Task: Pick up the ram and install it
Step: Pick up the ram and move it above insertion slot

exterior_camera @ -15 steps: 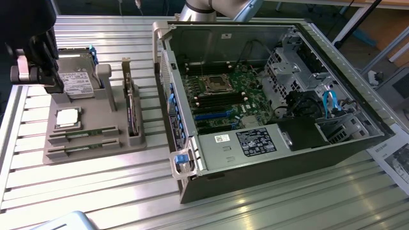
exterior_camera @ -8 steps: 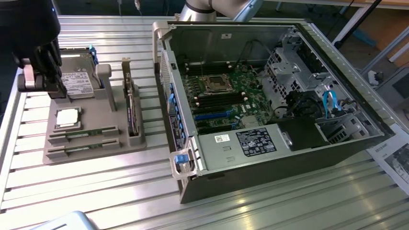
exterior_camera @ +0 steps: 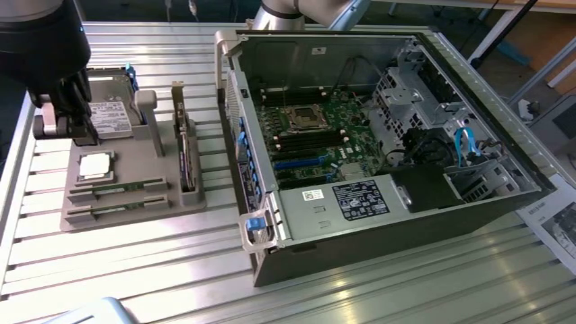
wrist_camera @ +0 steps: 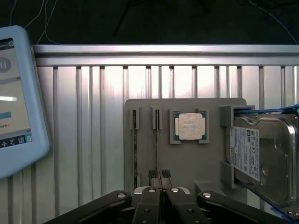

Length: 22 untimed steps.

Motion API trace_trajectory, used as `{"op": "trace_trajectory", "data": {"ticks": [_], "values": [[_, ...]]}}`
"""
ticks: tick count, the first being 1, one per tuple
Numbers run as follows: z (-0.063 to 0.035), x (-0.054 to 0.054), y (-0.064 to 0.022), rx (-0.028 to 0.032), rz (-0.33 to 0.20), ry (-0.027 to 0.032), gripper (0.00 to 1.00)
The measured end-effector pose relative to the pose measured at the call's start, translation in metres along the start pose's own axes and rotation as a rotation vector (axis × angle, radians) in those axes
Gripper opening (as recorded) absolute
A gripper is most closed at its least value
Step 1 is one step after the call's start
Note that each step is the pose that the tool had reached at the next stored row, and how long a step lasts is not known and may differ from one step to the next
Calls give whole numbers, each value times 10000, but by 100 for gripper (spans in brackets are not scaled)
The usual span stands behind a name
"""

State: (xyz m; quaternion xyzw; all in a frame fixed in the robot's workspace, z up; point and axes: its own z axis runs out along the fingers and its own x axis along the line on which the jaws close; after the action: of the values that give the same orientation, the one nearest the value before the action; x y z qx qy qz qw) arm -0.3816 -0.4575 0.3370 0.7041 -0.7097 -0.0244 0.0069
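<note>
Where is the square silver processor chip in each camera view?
Exterior view: processor chip on the grey holder, at the exterior view's left, beside the hard drive.
Wrist view: processor chip on the holder, between the ram sticks and the hard drive.
Shared landmark: the hard drive.

No print was legible: the white label [wrist_camera: 245,154] on the silver metal hard drive [wrist_camera: 276,158], the black sticker [exterior_camera: 360,200] on the grey steel power-supply box [exterior_camera: 311,214], and the pale-blue tablet's screen [wrist_camera: 13,93] carried unreadable marks.
</note>
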Motion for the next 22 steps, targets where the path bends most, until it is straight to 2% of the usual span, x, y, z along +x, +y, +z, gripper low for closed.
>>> {"op": "trace_trajectory", "data": {"ticks": [10,15,19,22], "values": [[200,5,-9,0,0,0,10],[207,9,-9,0,0,2,10],[206,100,-9,0,0,7,10],[205,220,-8,-2,2,26,10]]}}
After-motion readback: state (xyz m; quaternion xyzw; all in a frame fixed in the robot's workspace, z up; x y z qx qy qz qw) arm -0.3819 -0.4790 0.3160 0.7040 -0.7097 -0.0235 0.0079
